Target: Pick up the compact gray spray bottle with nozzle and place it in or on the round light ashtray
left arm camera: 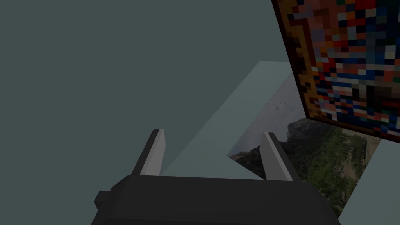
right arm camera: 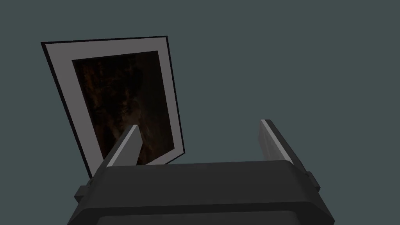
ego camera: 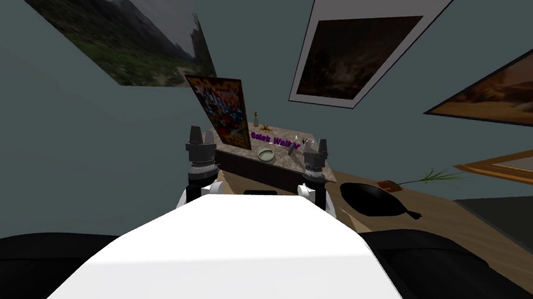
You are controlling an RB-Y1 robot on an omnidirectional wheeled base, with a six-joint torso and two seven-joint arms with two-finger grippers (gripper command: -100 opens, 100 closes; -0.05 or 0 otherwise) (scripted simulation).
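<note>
Spray bottle (ego camera: 256,118), as best I can tell the tiny pale one by the purple lettering, lies on the speckled table, just right of the round pale ashtray (ego camera: 265,155). Left wrist: my left gripper (left arm camera: 213,133) gapes wide, empty. Right wrist: my right gripper (right arm camera: 200,124) is likewise spread, holding nothing.

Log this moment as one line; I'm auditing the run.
phase: before grasp | left gripper: open, empty | right gripper: open, empty | ashtray: on table, ahead between grippers
</note>
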